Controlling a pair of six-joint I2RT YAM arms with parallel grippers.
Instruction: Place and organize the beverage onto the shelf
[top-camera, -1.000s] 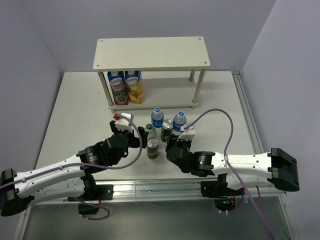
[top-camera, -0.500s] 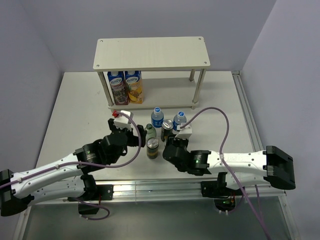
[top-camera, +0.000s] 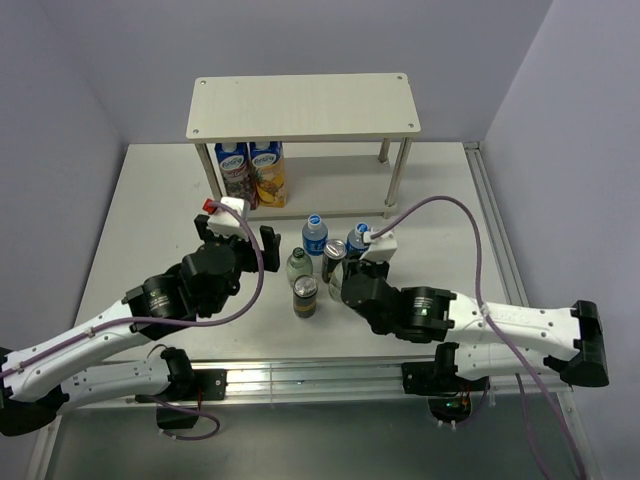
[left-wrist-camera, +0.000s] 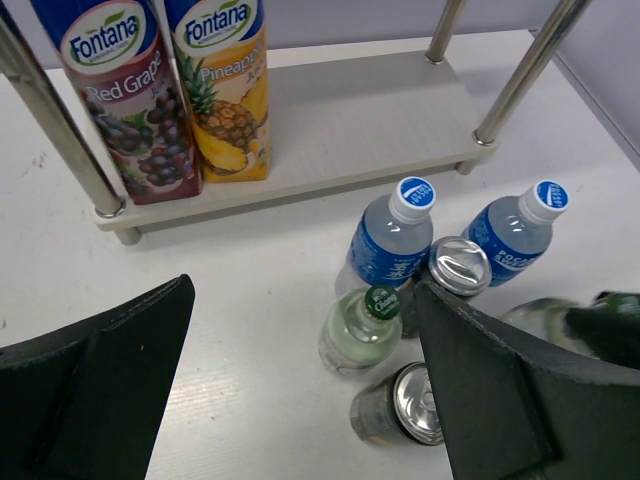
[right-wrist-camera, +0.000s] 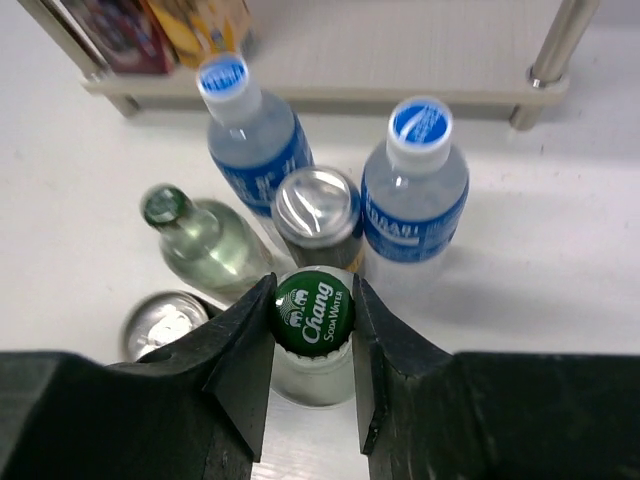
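Right gripper looks pinched shut on the Chang soda bottle by its green cap, bottle already lifted off the table in front of the shelf, so I'd say next is more of the straight lift, dodging the neighbouring can.

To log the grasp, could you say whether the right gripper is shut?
Shut: right gripper clamps the green-capped clear glass bottle on both sides.
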